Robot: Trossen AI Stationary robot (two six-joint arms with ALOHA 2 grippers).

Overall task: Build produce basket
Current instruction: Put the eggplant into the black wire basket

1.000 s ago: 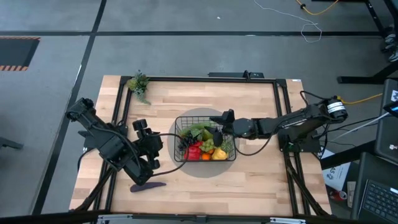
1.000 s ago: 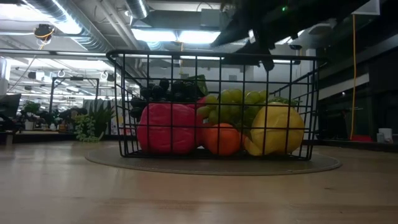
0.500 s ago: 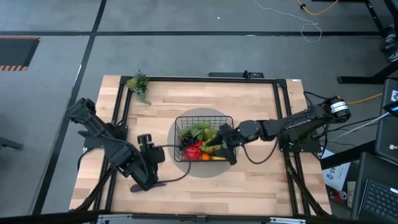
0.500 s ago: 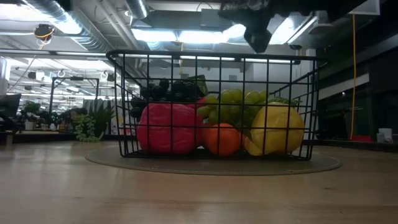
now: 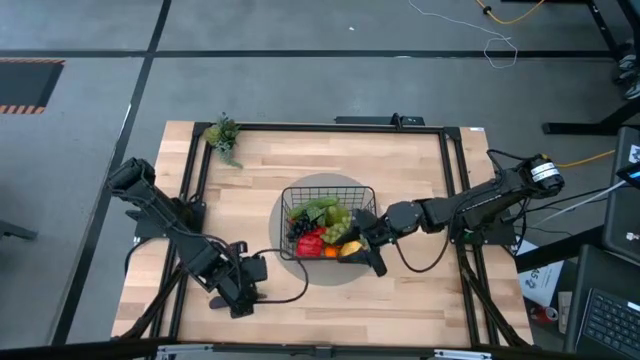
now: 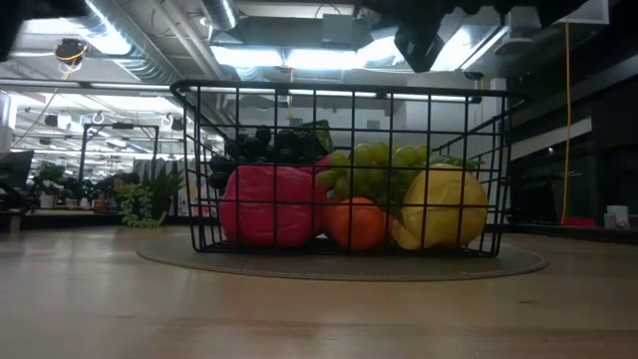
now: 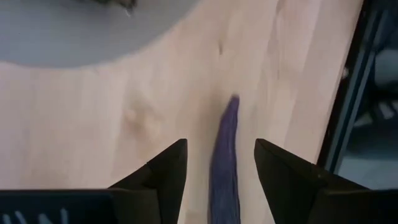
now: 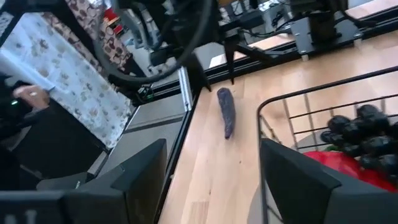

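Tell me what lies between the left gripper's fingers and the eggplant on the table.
Nothing: in the left wrist view the open left gripper hangs well above the purple eggplant, with only bare wooden table on either side of it.

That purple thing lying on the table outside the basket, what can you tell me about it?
It is a toy eggplant, long, slim and dark purple, tapering to a point at one end, with a smooth matte skin. It lies flat on the bare wooden table, near the front left, apart from the wire basket and its grey mat. The left gripper hangs right over it, its open fingers well clear of it. In the right wrist view it shows lying alone on the wood.
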